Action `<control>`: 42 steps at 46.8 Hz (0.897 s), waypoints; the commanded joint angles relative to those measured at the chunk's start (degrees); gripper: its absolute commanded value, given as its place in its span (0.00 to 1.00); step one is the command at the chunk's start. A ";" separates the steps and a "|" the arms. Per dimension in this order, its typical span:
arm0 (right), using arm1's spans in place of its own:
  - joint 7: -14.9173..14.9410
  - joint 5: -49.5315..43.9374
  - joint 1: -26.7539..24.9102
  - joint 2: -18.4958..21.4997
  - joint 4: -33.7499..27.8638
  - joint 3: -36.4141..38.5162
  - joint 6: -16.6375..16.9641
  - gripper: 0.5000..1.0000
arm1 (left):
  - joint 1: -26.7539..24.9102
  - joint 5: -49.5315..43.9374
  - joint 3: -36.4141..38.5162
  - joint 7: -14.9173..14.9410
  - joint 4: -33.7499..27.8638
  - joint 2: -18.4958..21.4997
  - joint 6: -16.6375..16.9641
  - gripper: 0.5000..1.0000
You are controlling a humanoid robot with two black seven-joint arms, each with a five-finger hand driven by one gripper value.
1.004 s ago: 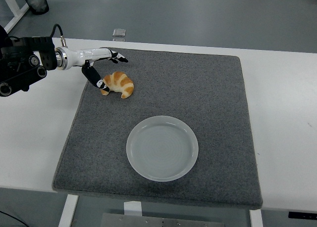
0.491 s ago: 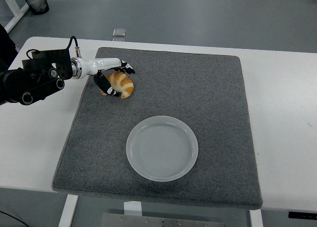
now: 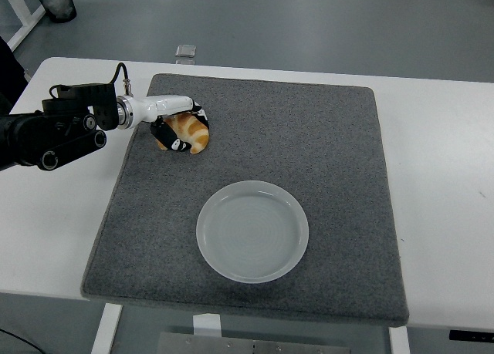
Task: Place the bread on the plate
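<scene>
A golden croissant-shaped bread (image 3: 191,132) lies on the grey mat (image 3: 309,153), near its far left corner. My left hand (image 3: 184,126) comes in from the left edge and its fingers are curled over and around the bread, thumb on the near side. The bread still rests on the mat. An empty round translucent white plate (image 3: 252,230) sits on the mat nearer to me, to the right of the bread. My right hand is out of view.
The grey mat covers most of the white table (image 3: 448,161). A small clear object (image 3: 184,52) lies at the table's far edge behind the mat. A dark bin (image 3: 54,1) stands on the floor at the top left.
My left hand moved down and a little to the right onto the bread and its fingers closed around it. The bread has barely shifted on the mat.
</scene>
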 commanded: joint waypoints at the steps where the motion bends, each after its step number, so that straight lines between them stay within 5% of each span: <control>1: 0.00 0.01 0.00 0.00 0.00 0.00 0.00 0.90 | 0.00 0.02 0.08 0.02 -0.01 -0.01 0.21 0.29; 5: 0.00 0.01 0.00 0.00 0.00 0.00 0.00 0.90 | -0.09 0.02 0.08 0.02 -0.01 -0.01 0.38 0.00; 27: 0.00 0.01 0.00 0.00 0.00 0.00 0.00 0.90 | -1.31 -0.07 -0.10 0.02 0.52 0.08 1.61 0.00; 42: 0.00 0.01 0.00 0.00 0.00 0.00 0.00 0.90 | -10.98 -1.39 -0.89 0.11 -5.72 5.08 1.00 0.00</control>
